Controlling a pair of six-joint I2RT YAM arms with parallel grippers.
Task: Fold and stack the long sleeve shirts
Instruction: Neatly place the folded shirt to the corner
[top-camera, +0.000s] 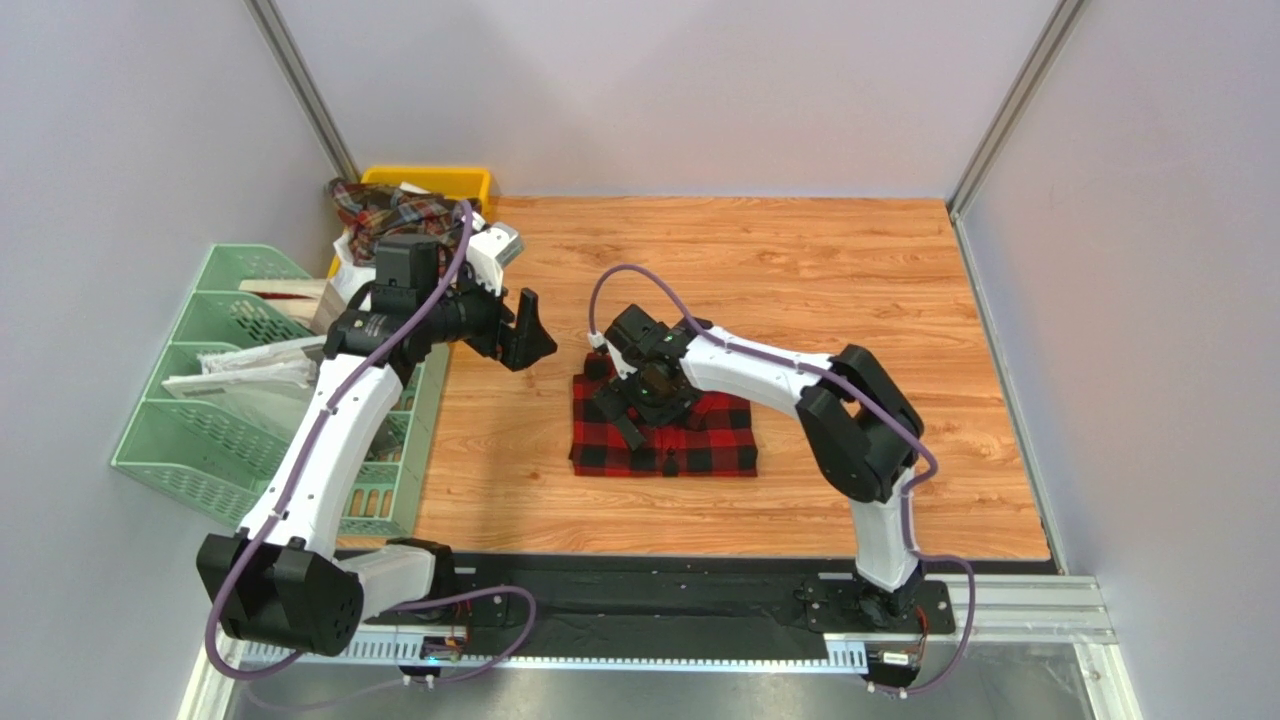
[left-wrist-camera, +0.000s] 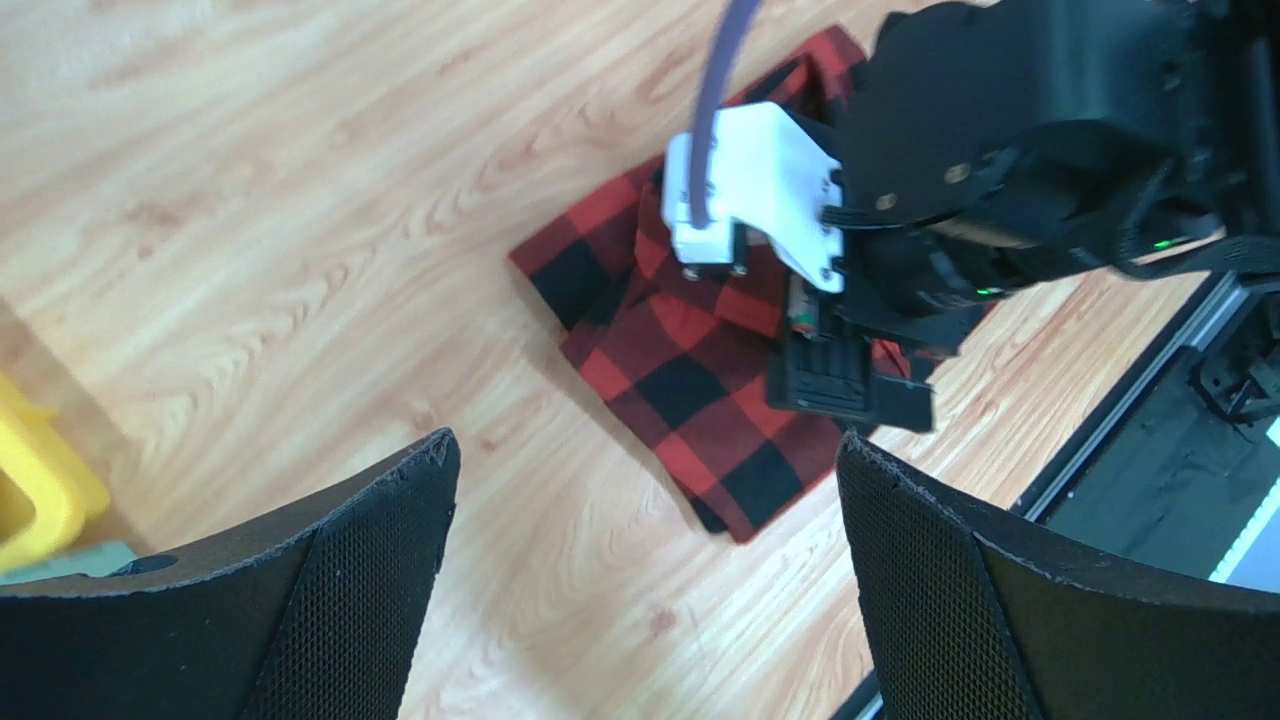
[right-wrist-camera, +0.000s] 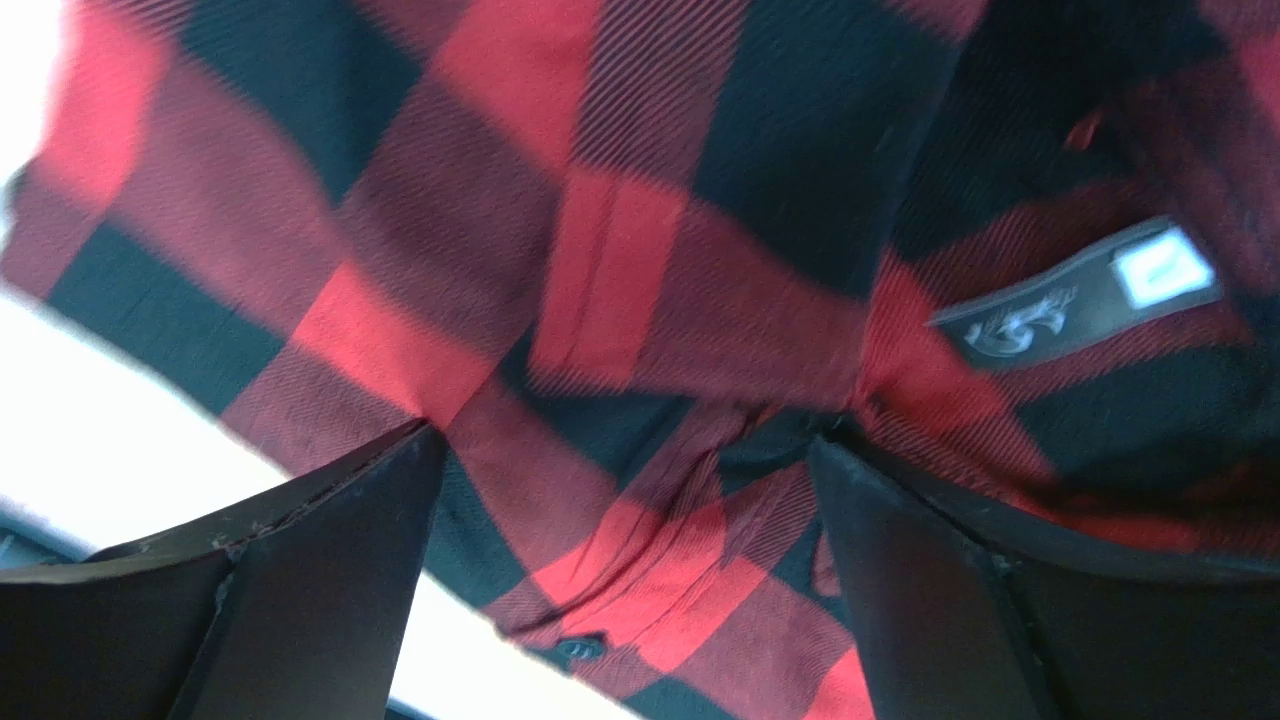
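A red-and-black buffalo check shirt (top-camera: 706, 438) lies folded into a small rectangle on the wooden table (top-camera: 842, 285). My right gripper (top-camera: 639, 425) is down on its left part with the jaws wide open. In the right wrist view the gripper (right-wrist-camera: 624, 443) has the cloth (right-wrist-camera: 631, 270) filling the gap, with a neck label (right-wrist-camera: 1074, 308) at the right. My left gripper (top-camera: 526, 330) is open and empty, above bare wood to the left of the shirt. In its wrist view the gripper (left-wrist-camera: 646, 447) looks down at the shirt (left-wrist-camera: 684, 375) and the right arm's wrist (left-wrist-camera: 1022, 150).
A second, darker plaid shirt (top-camera: 388, 201) lies heaped in a yellow bin (top-camera: 451, 180) at the back left. A green wire rack (top-camera: 211, 428) holding papers stands along the table's left edge. A black rail (top-camera: 676, 593) runs along the near edge.
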